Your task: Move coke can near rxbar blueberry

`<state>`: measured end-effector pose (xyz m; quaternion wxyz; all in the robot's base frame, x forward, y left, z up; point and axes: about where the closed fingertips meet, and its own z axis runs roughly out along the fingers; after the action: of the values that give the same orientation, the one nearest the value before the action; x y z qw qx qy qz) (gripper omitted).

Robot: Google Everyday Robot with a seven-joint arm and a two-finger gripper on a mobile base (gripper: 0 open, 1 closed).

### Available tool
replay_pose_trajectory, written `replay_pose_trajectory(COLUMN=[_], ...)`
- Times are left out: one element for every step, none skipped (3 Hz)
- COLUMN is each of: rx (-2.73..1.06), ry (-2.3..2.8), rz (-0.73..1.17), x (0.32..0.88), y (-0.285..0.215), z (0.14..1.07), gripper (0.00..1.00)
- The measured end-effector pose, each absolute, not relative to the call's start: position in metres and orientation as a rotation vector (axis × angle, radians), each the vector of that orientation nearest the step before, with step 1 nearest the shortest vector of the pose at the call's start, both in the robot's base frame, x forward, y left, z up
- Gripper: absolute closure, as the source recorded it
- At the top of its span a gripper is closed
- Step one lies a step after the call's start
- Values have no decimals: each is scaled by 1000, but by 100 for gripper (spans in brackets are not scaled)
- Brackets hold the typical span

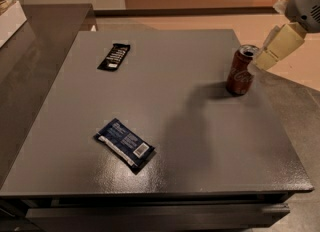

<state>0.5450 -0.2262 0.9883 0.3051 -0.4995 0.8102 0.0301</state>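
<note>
**Spotter:** What does the camera view give you?

**Operator:** One grey desk [190, 126]. The coke can [240, 71] stands upright near its right edge, towards the far side. The rxbar blueberry [124, 143] lies flat and skewed near the front, left of centre, well apart from the can. A black bar wrapper [114, 56] lies at the far left, and I'm ignoring that one.

**Spotter:** And your gripper?

**Operator:** The gripper [280, 46] comes in from the upper right, with its pale tip just beside the can's silver top. I can't tell whether it is touching the can. It is released, and it holds nothing that I can see.

**Spotter:** How do you expect the can to handle?

**Operator:** I'd say it's stiff enough for a firm pinch, but the wall is thin and will dent if I squeeze hard. It's smooth and round, so it could slip or twist. It's also tall for its base, so a nudge at the rim could tip it.

**Spotter:** Where would you take it?

**Operator:** Across the red body at mid-height, squarely on the widest line. I'd stay off the tapered shoulder, and I'd keep it upright for the trip.
</note>
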Motion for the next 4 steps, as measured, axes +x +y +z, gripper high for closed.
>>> replay_pose_trajectory(rx=[-1280,-1253,-1240,-1235], ry=[2155,2189,2226,2253], rz=[71,53,56,97], x=[567,582,591,593], y=[-232,-242,-251,-253], z=[982,967,948,928], gripper=[0,0,0,0])
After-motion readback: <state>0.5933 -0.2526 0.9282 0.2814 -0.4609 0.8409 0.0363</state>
